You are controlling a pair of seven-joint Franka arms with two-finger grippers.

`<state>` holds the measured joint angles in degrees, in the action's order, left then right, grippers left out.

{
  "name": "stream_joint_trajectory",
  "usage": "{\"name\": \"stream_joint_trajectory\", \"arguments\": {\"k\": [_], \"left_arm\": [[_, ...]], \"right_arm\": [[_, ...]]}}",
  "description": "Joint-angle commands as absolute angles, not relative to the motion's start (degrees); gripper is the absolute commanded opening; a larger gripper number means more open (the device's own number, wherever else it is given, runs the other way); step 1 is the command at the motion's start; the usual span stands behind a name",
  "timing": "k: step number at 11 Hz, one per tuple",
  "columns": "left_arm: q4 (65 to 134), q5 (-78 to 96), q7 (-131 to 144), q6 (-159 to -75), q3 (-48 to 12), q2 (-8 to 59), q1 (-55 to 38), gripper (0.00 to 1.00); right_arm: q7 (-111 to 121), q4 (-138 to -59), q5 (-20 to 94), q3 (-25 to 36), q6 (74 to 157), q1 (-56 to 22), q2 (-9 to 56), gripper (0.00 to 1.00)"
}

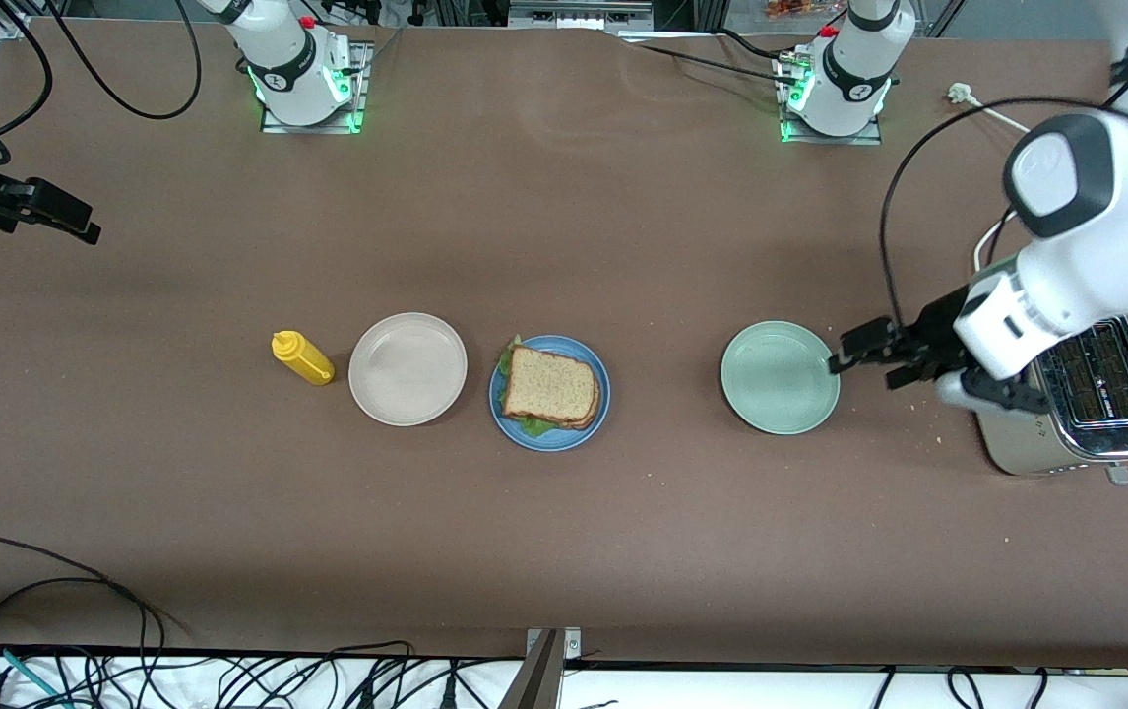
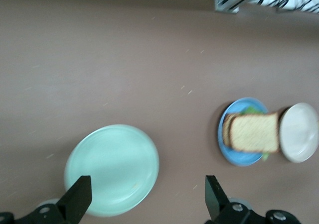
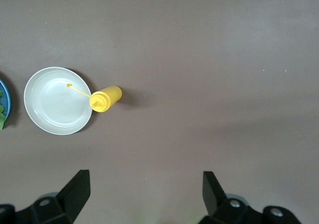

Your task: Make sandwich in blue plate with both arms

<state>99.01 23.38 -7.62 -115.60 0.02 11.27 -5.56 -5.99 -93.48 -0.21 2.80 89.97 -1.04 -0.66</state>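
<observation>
Front view: sandwich (image 1: 551,387) assembled on blue plate (image 1: 596,414), centre of the frame, lettuce peeking at the edges.
Neighbours: beige plate (image 1: 407,368) beside it toward the right arm's end, then mustard bottle (image 1: 302,356); mint plate (image 1: 780,377) toward the left arm's end, toaster (image 1: 1086,399) at right edge of the frame.
Progress: by the look of it done; both slices stacked, nothing left but pulling back.
Left gripper (image 1: 835,361): right of centre in the frame, over the rim of the mint plate, spread wide, holding nothing, touching nothing.
Right gripper (image 1: 82,229): upper left of the frame, over bare table, well apart from the plates, spread wide in its wrist view, carrying nothing.
</observation>
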Motion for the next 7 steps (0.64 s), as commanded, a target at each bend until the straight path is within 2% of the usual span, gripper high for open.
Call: {"name": "stream_joint_trajectory", "arguments": {"k": [1, 4, 7], "left_arm": [[103.1, 11.8, -8.4, -109.0, -0.7, 1.9, -4.7, 1.0], [100.9, 3.6, -8.4, -98.5, -0.7, -3.3, -3.3, 1.0], [95.6, -2.9, -8.4, -90.2, -1.1, -3.9, -2.3, 1.0]], "right_arm": [[-5.4, -92.5, -0.5, 2.9, 88.8, -1.1, -0.6, 1.0], [-5.4, -92.5, -0.5, 2.9, 88.8, -1.1, -0.6, 1.0], [-5.4, -92.5, -0.5, 2.9, 88.7, -1.1, -0.6, 1.0]]}}
